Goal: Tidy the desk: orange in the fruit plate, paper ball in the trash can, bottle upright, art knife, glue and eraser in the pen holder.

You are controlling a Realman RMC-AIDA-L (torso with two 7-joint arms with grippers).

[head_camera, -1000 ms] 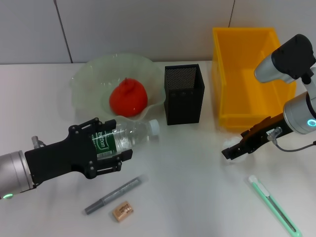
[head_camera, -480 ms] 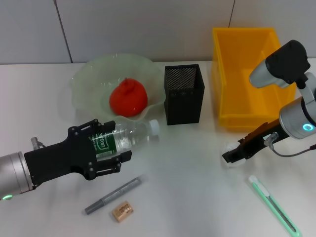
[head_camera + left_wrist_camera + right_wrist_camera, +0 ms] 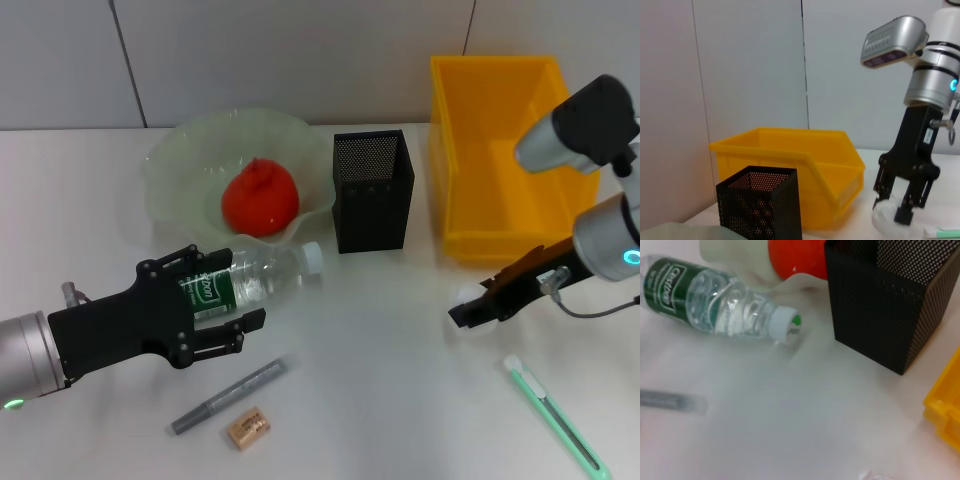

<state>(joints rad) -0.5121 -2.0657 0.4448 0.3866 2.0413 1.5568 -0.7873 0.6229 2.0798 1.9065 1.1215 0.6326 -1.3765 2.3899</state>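
Only one part of the job looks finished: the orange (image 3: 259, 197) already sits in the pale green fruit plate (image 3: 175, 160) toward the tabletop's far edge, left of centre. Everything else is left. The water bottle (image 3: 252, 277) lies on its side in front of the plate, cap pointing toward the black mesh pen holder (image 3: 372, 189), which appears empty. The left gripper (image 3: 205, 310) hovers above the labelled end of the bottle with its fingers spread wide and nothing between them. The right gripper (image 3: 470, 306) is low over the tabletop just in front of the yellow trash can (image 3: 447, 180), and the white paper ball (image 3: 886, 216) sits between its fingertips; in the left wrist view the fingers are narrowed around it, seemingly pinching it, though the ball is on or barely off the surface. Near the front edge, the grey glue stick (image 3: 229, 395) and the tan eraser (image 3: 247, 427) lie side by side, and the green art knife (image 3: 556, 415) rests toward the front right corner, all untouched.
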